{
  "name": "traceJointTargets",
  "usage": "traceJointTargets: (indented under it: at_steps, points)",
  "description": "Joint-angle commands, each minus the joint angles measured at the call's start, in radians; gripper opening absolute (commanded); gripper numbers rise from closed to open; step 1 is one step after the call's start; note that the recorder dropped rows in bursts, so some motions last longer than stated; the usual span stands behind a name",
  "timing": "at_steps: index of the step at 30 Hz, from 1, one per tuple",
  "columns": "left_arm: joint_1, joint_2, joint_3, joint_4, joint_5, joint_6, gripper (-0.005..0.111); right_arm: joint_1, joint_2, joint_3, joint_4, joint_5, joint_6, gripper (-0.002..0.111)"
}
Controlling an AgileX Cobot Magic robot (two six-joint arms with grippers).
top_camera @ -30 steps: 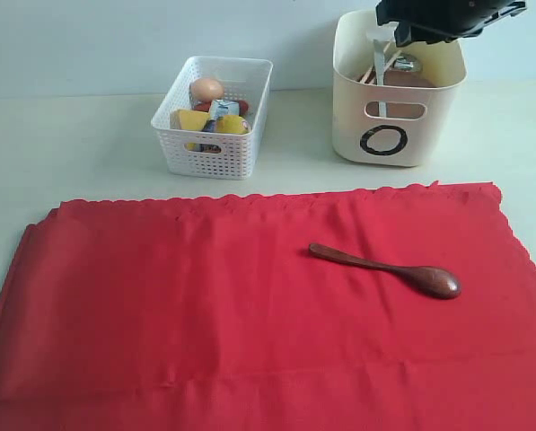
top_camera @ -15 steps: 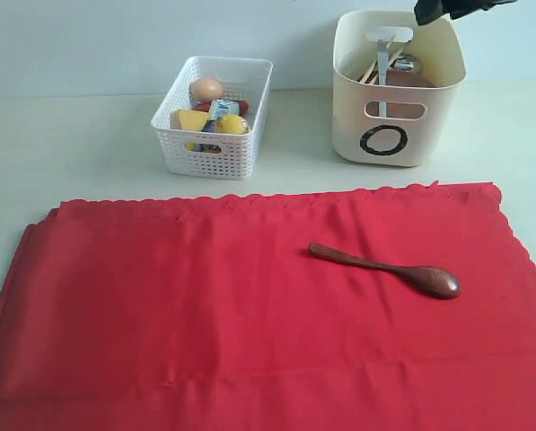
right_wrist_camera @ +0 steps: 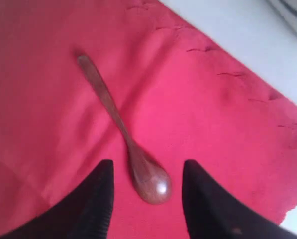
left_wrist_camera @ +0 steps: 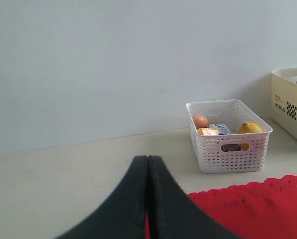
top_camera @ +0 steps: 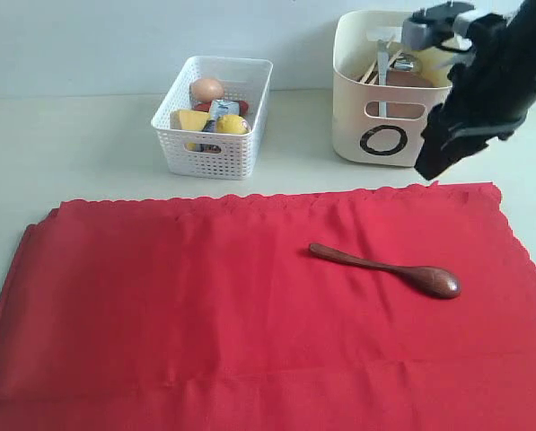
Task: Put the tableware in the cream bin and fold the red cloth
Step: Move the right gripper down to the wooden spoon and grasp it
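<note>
Left hand (left_wrist_camera: 148, 167) is pressed closed; right hand (right_wrist_camera: 147, 167) holds its fingers apart.

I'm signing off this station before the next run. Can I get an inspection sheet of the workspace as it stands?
Surface: pale table, front part covered by the cloth.
Job's things: red cloth spread flat, not folded; dark wooden spoon lying on it; cream bin behind, holding some tableware.
Clutter: white basket with an egg and other food, beside the bin.
Grippers: left gripper shut, nothing in it; right gripper open above the spoon's bowl, not gripping.
Cables: nothing seen.
Surroundings: plain pale wall.
</note>
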Motion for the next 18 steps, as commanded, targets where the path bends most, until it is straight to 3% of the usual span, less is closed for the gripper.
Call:
traceJointTargets:
  at_steps: [1,10,18]
  points:
    - [-0.008,-0.006,0.003,0.0,0.001,0.001,0.0,0.005,0.014,0.08,0.007,-0.043,-0.123,0.043]
    - [-0.008,-0.006,0.003,0.0,0.001,0.001,0.0,0.204,0.16,0.082,-0.148,-0.077,-0.074,0.043]
    - [-0.008,-0.006,0.003,0.0,0.001,0.001,0.0,0.24,0.245,0.082,-0.26,-0.165,0.046,0.043]
